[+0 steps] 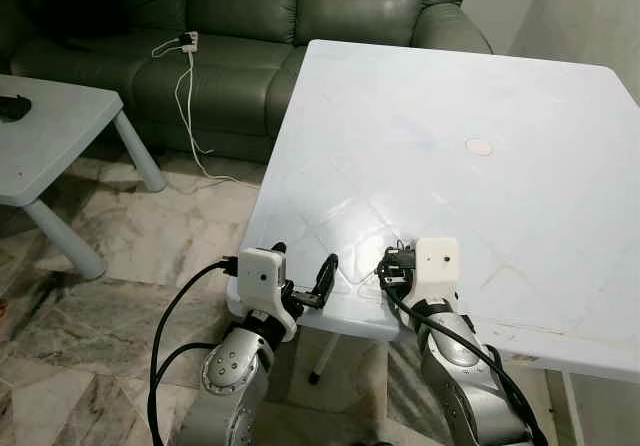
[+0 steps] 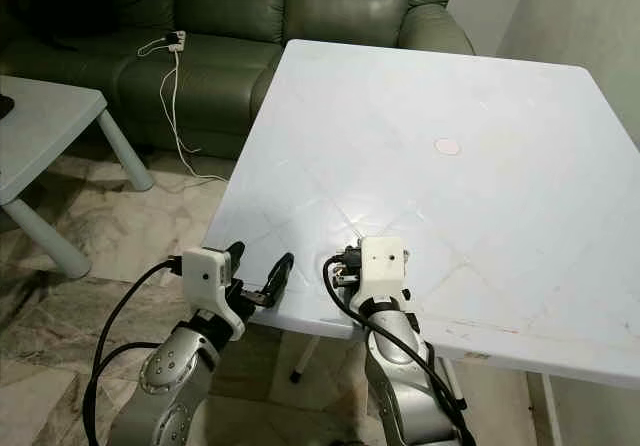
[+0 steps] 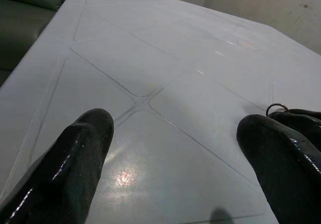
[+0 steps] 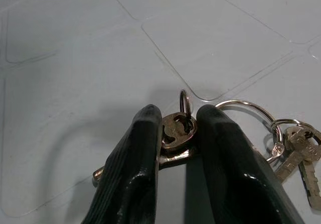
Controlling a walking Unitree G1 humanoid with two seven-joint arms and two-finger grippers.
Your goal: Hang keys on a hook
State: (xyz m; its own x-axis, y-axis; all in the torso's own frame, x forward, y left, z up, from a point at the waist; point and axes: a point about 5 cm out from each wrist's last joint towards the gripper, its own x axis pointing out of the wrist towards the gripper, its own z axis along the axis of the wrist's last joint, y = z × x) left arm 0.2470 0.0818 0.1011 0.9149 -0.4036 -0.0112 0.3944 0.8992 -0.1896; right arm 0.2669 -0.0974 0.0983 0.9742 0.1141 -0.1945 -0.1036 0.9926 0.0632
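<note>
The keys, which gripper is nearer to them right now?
Right. The right gripper is shut on a key of the keys on the white table; the left gripper sits open beside it.

My head views are evenly bright and sharp, with no motion blur. Soft light from above puts a pale glare patch on the white surface (image 1: 470,196) just ahead of my wrists, and the sofa (image 1: 250,26) behind sits in dimmer shade. In the left wrist view a small bright spot gleams on the surface between my left tool's fingers (image 3: 65,169), which are close, dark, glossy and out of focus. In the right wrist view my right tool (image 4: 175,133) casts a soft shadow on the surface; the keys (image 4: 296,148) look crisp, the near fingers slightly soft.
</note>
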